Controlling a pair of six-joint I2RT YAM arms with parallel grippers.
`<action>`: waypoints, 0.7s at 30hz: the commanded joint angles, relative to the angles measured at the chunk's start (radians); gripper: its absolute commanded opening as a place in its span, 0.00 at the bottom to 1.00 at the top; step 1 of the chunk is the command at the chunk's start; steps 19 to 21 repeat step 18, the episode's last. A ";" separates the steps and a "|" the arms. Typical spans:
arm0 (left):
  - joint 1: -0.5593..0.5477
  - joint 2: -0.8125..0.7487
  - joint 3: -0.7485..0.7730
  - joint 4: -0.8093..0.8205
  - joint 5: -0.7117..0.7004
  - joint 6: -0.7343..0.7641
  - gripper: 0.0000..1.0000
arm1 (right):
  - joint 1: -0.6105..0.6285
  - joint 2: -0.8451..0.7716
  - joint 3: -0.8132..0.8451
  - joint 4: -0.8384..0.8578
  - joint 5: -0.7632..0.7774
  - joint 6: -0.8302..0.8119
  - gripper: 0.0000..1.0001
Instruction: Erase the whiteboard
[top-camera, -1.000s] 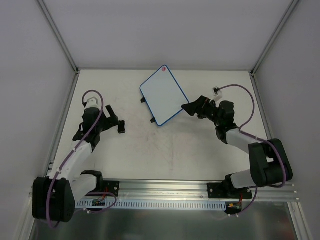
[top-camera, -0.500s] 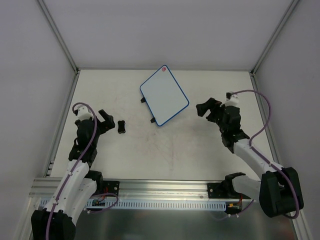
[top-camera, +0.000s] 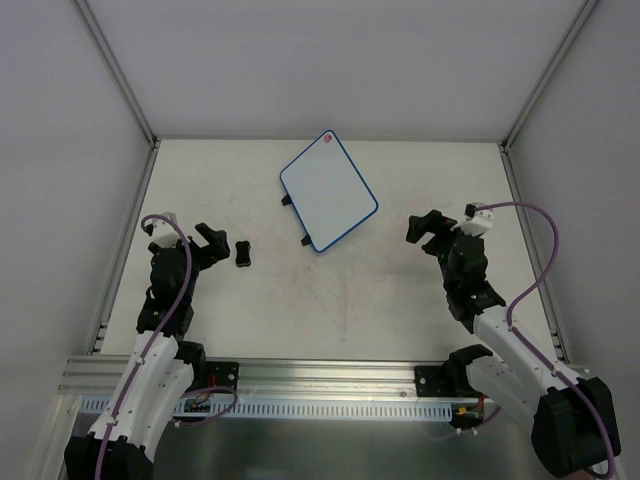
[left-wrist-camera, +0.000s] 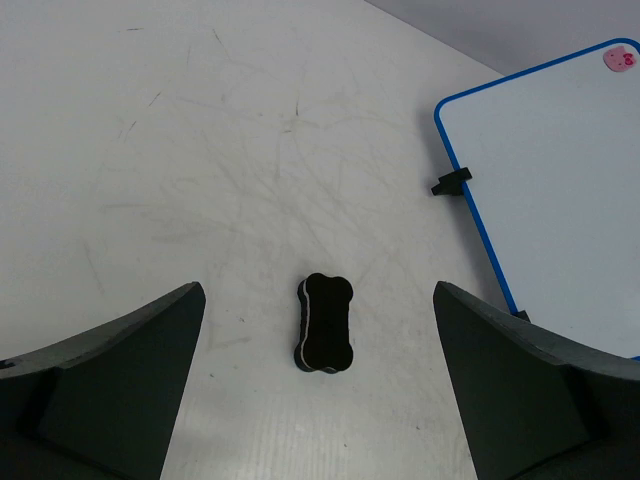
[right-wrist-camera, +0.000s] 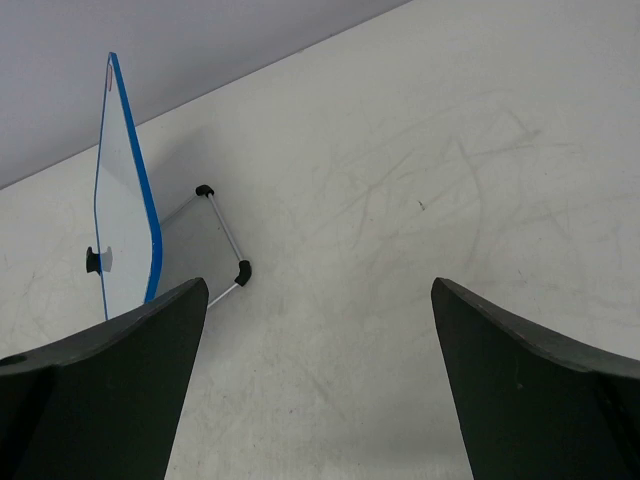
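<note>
The whiteboard (top-camera: 328, 190) stands at the back centre, white with a thin blue frame and a pink-red dot (top-camera: 326, 139) at its far corner; its face looks blank. The right wrist view shows it edge-on (right-wrist-camera: 122, 215), propped on a wire stand (right-wrist-camera: 226, 238). The black bone-shaped eraser (top-camera: 243, 254) lies flat on the table left of the board. My left gripper (top-camera: 212, 240) is open and empty, just left of the eraser; in the left wrist view the eraser (left-wrist-camera: 326, 325) lies ahead between the fingers (left-wrist-camera: 110, 390). My right gripper (top-camera: 428, 228) is open and empty, right of the board.
The white table top (top-camera: 350, 300) is scuffed with faint marks. White walls with metal posts close in the back and sides. A metal rail (top-camera: 330, 375) with the arm bases runs along the near edge.
Both arms have drawn back toward the near edge. The right gripper has left the board's right edge. The left gripper has backed away from the eraser. Board and eraser have not moved.
</note>
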 joint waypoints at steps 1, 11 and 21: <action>0.005 -0.006 -0.005 0.048 0.022 0.017 0.99 | 0.010 0.008 0.011 0.065 0.057 -0.023 0.99; 0.007 -0.007 -0.005 0.048 0.022 0.017 0.99 | 0.009 0.014 0.011 0.059 0.069 -0.013 0.99; 0.005 -0.007 -0.006 0.048 0.011 0.014 0.99 | 0.009 0.047 0.032 0.045 0.054 -0.012 0.99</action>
